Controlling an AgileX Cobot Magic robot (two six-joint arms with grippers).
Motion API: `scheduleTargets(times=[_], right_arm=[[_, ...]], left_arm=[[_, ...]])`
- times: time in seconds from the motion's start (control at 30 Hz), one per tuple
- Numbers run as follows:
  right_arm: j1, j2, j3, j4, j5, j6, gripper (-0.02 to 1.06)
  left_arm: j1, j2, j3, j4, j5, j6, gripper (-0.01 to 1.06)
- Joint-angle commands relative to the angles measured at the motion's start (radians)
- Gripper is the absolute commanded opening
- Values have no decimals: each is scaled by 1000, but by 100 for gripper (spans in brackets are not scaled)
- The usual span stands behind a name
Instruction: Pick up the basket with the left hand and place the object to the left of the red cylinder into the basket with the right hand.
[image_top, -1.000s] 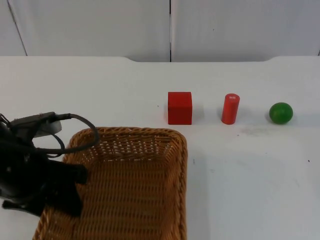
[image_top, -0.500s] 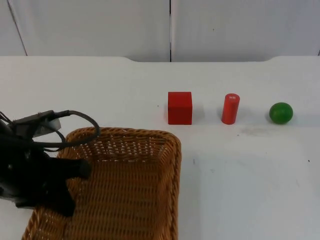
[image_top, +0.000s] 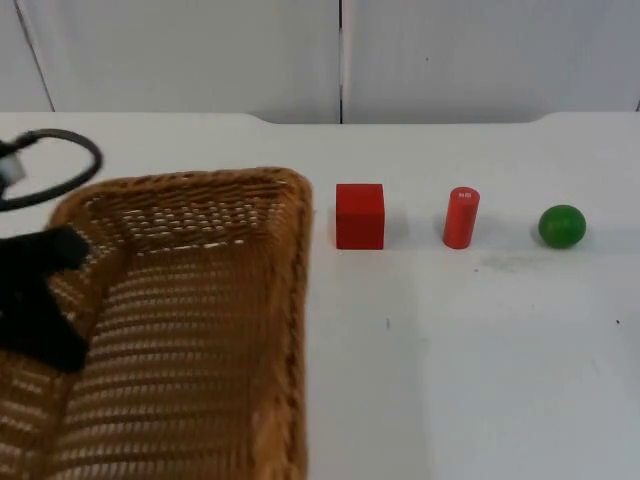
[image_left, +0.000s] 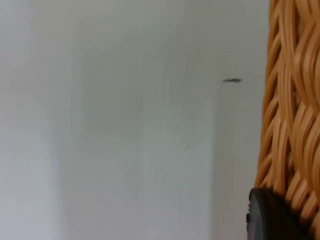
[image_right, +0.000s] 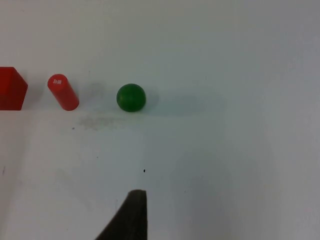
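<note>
Wicker basket (image_top: 190, 320) at the left of the top view, tilted and seemingly raised off the white desk (image_top: 480, 350), its far rim level with the row of objects. The left gripper (image_top: 40, 300) is a dark mass at the basket's left rim; in the left wrist view a black fingertip (image_left: 270, 215) lies against the woven wall (image_left: 292, 100), so the fingers appear clamped on the rim.

Red cube (image_top: 360, 216) at centre frame, just right of the basket's far corner but apart from it. To its right stand the upright red cylinder (image_top: 461, 217) and, further right, the green ball (image_top: 562, 226), all three in one row and well spaced. The cube is the object left of the cylinder, hence the one to be placed.

The right wrist view looks down on cube (image_right: 11, 89), cylinder (image_right: 63, 92) and ball (image_right: 131, 97) from a distance, with one dark fingertip (image_right: 131, 215) at the edge. The right gripper waits back from the row; whether its fingers are apart or together cannot be told.

Handling: the cube looks rigid, light and smooth-faced, with flat parallel sides. Judged best taken from above across two opposite faces at mid-height. The cylinder stands beside it and could topple if brushed. The basket is stiff but open-weave and, held by one rim, may sag or swing.
</note>
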Motion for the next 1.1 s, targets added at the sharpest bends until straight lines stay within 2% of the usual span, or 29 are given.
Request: scheduleTargets(times=[0.0, 0.07, 0.2, 0.33, 0.4, 0.53, 1.07], right_arm=[[-6, -3, -5, 2, 4, -17, 105], [-6, -3, -5, 2, 4, -17, 105], [-6, -3, -5, 2, 2, -17, 105], [-6, -3, -5, 2, 2, -17, 105], [-6, -3, -5, 2, 2, -17, 105], [-6, -3, -5, 23, -1, -17, 105], [-6, -3, -5, 18, -8, -17, 105]], left_arm=[[25, -41, -3, 82, 65, -68, 0], [25, -52, -6, 107, 72, -83, 0], [25, -79, -77, 128, 177, -111, 0], [25, -103, -134, 131, 225, -140, 0], [25, -114, -146, 144, 225, -158, 0], [25, -136, -162, 264, 212, -263, 0], [25, -135, -162, 282, 206, -257, 0]])
